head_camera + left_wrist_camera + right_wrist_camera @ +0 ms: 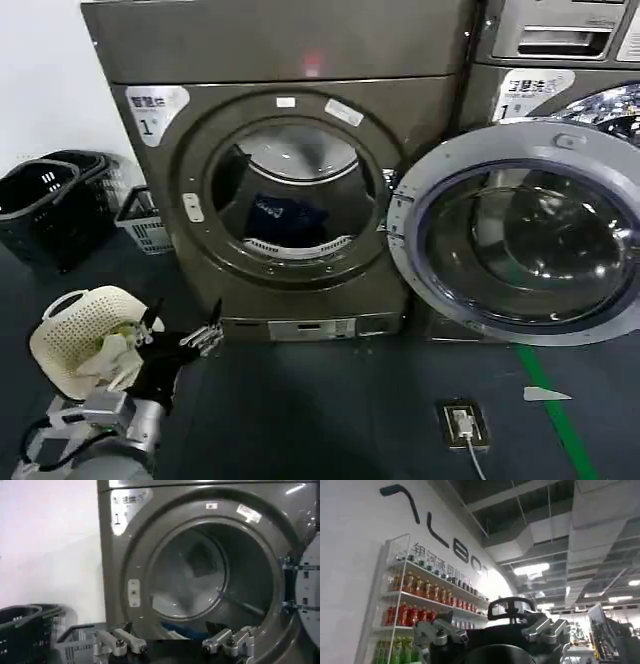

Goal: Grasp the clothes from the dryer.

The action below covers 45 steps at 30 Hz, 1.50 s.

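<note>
Inside the dryer (pixel 290 150), the clothes (pixel 288 218) lie low in the drum behind the round porthole, its door (pixel 520 232) swung wide. Below the porthole, the left tool (pixel 180 338) hovers with fingers spread, empty. Right tool (pixel 495 630) points ceilingward, spread too.

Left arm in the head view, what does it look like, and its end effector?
The left arm has a silver-grey metal wrist segment with a black cable looped beside it. Its end effector is a black body with two slim fingers, silver-linked and dark-tipped.
</note>
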### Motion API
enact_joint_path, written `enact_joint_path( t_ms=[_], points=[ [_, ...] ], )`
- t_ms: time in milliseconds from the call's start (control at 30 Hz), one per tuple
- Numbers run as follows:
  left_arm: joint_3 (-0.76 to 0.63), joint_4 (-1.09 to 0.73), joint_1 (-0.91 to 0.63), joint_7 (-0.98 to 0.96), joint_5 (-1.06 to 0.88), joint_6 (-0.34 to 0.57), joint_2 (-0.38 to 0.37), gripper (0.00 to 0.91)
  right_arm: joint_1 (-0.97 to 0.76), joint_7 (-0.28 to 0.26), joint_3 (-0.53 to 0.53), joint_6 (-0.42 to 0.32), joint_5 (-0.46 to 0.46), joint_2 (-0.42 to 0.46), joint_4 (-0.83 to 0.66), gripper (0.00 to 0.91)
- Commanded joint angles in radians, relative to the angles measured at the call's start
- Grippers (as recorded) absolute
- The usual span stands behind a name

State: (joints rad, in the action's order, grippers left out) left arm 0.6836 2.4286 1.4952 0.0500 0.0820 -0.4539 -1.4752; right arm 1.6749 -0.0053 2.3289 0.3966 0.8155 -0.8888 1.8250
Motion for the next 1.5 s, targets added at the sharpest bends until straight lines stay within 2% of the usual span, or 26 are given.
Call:
enact_joint_path(
  t_ms=[33, 333, 567, 867, 1067, 1500],
  points=[
    [0.0, 0.0, -0.003, 0.001, 0.004, -0.001, -0.001, 0.907, -0.002, -0.003, -0.002, -0.001, -0.001, -0.001, 0.002, 0.907],
    [0.001, 0.008, 0.002, 0.007, 0.012, 0.0, 0.0, 0.907, -0.003, -0.004, -0.006, -0.012, 0.0, -0.006, 0.013, 0.907],
    [-0.002, 0.018, 0.005, 0.01, 0.022, 0.008, 0.0, 0.907, 0.006, -0.019, -0.006, -0.07, 0.009, -0.009, 0.02, 0.907],
    [-0.007, 0.025, 0.007, 0.029, 0.017, 0.054, 0.007, 0.907, 0.014, -0.015, 0.007, -0.074, 0.025, -0.011, 0.032, 0.907],
    [-0.009, 0.015, -0.001, 0.032, 0.017, 0.057, 0.007, 0.907, 0.018, -0.016, 0.017, -0.099, 0.029, -0.011, 0.028, 0.907],
    [-0.008, 0.014, -0.014, 0.033, 0.02, 0.055, 0.004, 0.907, 0.014, -0.019, 0.009, -0.107, 0.029, -0.013, 0.037, 0.907]
  ],
)
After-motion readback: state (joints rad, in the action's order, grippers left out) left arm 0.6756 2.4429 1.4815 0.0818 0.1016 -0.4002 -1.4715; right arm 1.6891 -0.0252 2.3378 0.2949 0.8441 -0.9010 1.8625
